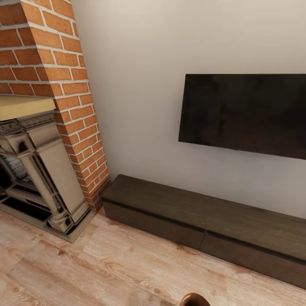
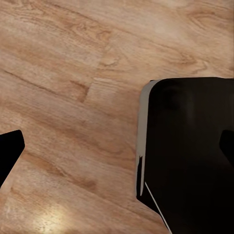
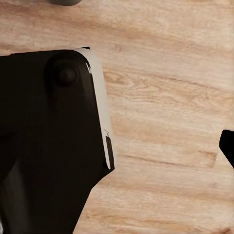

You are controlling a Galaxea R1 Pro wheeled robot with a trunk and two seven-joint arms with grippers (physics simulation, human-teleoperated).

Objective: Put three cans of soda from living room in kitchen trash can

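Note:
The living room lies ahead in the head view, with a red brick fireplace [image 1: 63,106], a black wall-mounted TV [image 1: 246,112] and a long low dark wood cabinet [image 1: 204,221]. The three cans of soda and the kitchen are out of view. My left gripper [image 2: 117,148] hangs open over the light wood floor [image 2: 63,73], one dark fingertip [image 2: 9,151] at each side edge of the left wrist view. My right gripper [image 3: 117,146] also looks open and holds nothing; one of its fingertips [image 3: 227,146] shows at the edge of the right wrist view.
My black base with its pale edge [image 2: 190,161] [image 3: 44,136] sits under both wrists. A small brown rounded shape [image 1: 194,299] pokes in at the head view's bottom edge, and a grey object [image 3: 66,1] touches the right wrist view's border; I cannot tell what they are.

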